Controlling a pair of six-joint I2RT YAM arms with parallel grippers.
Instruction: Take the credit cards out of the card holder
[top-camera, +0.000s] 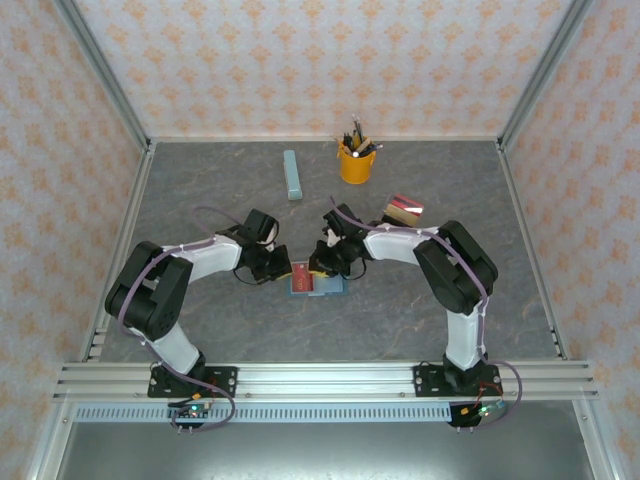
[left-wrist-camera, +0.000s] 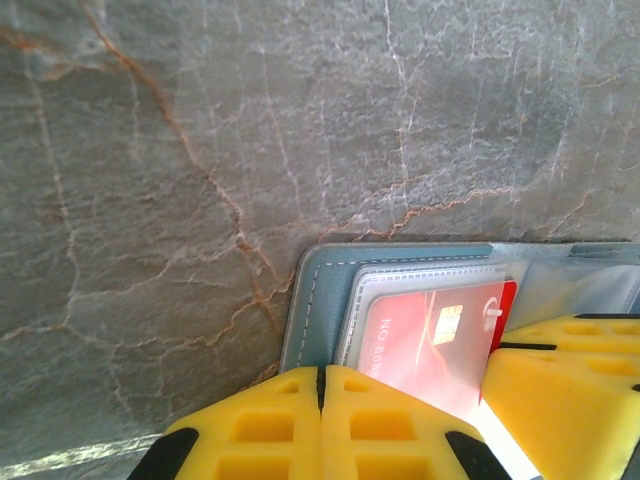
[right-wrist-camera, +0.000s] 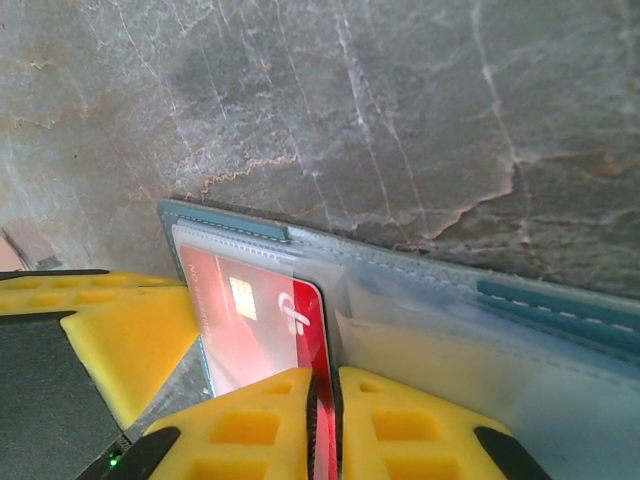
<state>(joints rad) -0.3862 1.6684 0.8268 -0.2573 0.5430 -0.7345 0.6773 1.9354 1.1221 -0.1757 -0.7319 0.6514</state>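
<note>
The teal card holder (top-camera: 328, 288) lies open on the table between both arms. A red credit card (right-wrist-camera: 255, 310) with a chip sits partly in its clear left pocket. My right gripper (right-wrist-camera: 325, 400) is closing on that card's right edge, which shows as a red strip between its yellow fingers. My left gripper (left-wrist-camera: 322, 385) is shut on the edge of the holder's (left-wrist-camera: 318, 300) left flap. From above, the left gripper (top-camera: 278, 268) and right gripper (top-camera: 322, 262) meet over the holder. Two more cards (top-camera: 404, 209), red and tan, lie behind the right arm.
A yellow pen cup (top-camera: 356, 160) stands at the back centre, with a long pale blue-grey bar (top-camera: 292, 174) to its left. Patterned walls and metal rails enclose the grey marbled table (top-camera: 200, 190).
</note>
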